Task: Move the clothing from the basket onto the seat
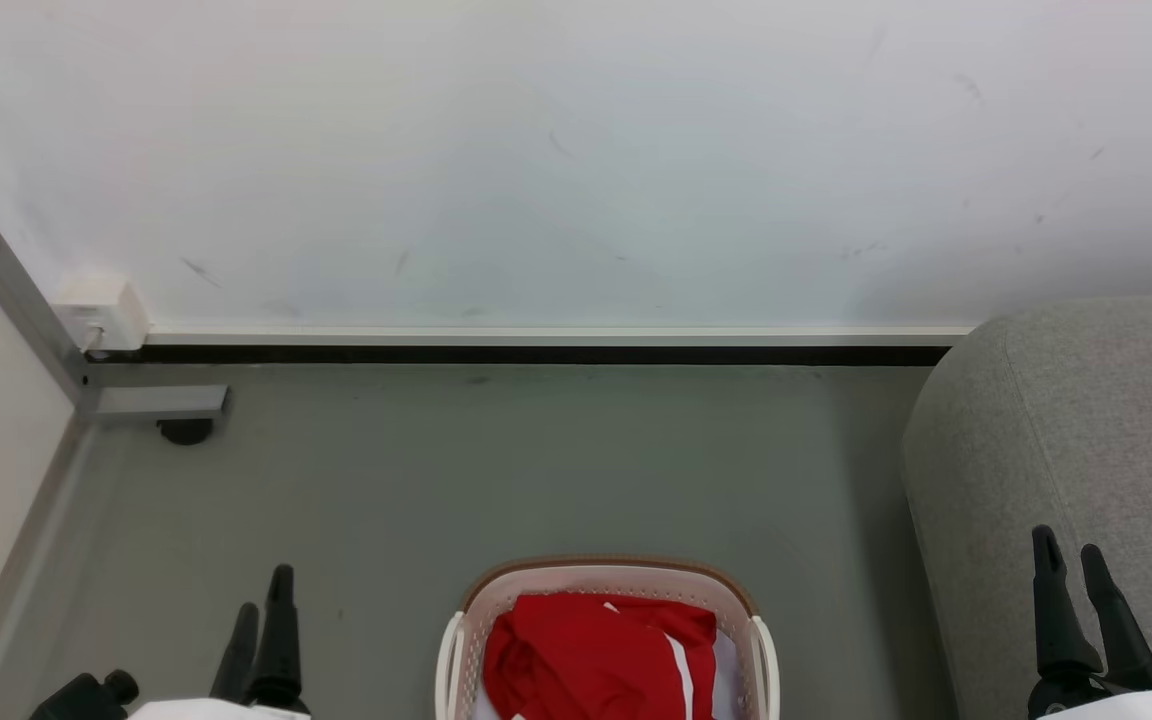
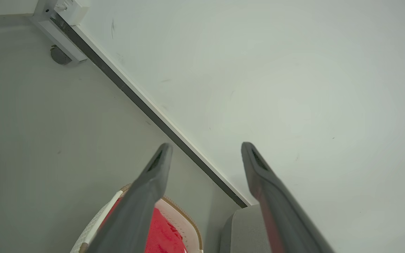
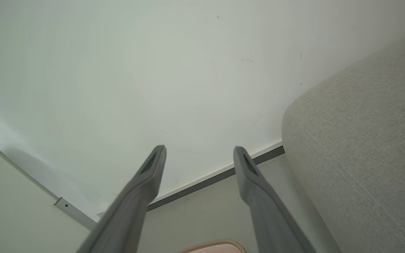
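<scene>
a pale wall [image 1: 576,150] stands at the far side and meets the grey floor [image 1: 536,470] at a dark skirting strip. the seat [image 1: 1086,420], a light-grey sofa with a rounded edge and a seam, stands on the right against the wall. the basket [image 1: 616,573] sits on the floor at the near middle, left of the seat and apart from it, with its brown rim and perforated cream sides in view. the clothing [image 1: 586,655] lies bunched inside the basket, red with a white stripe, below the rim. a bit of white cloth [image 1: 729,672] shows under it by the basket's right wall. the left gripper [image 1: 264,592] hangs over the floor left of the basket, fingers apart. the right gripper [image 1: 1066,542] hangs in front of the seat, fingers likewise apart.
</scene>
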You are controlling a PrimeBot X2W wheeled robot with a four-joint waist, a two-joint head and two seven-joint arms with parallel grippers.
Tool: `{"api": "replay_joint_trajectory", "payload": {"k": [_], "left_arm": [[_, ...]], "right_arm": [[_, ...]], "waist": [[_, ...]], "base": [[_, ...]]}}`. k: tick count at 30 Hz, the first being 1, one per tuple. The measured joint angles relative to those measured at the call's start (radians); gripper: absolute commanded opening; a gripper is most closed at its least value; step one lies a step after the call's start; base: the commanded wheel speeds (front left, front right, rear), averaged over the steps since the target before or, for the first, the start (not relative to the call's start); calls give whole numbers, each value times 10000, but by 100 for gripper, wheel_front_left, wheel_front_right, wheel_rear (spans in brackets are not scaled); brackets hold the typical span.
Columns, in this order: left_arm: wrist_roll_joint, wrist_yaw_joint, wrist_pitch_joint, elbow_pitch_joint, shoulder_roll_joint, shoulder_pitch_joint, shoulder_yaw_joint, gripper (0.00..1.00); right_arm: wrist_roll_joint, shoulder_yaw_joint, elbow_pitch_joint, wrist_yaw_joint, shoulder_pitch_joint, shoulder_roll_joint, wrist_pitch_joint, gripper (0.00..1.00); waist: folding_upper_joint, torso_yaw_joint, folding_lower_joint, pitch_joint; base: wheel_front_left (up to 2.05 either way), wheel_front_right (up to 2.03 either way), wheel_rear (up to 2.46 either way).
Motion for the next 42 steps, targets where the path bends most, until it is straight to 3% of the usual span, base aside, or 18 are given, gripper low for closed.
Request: {"api": "replay_joint_trajectory", "payload": {"k": [15,42], "left_arm": [[2115,-146,-405,222,15,108,21,100],[5434,-453,-1112,439,130,408,-226,100]], "right_arm": [[-2679,-449,648,0,0,360,0,100],[-6061,-846,1317,0,98,976,-4,100]], "waist": [[1,-83,0,-35],[0,-256,0,-87]], "base": [[0,0,0],[0,0,0]]}}
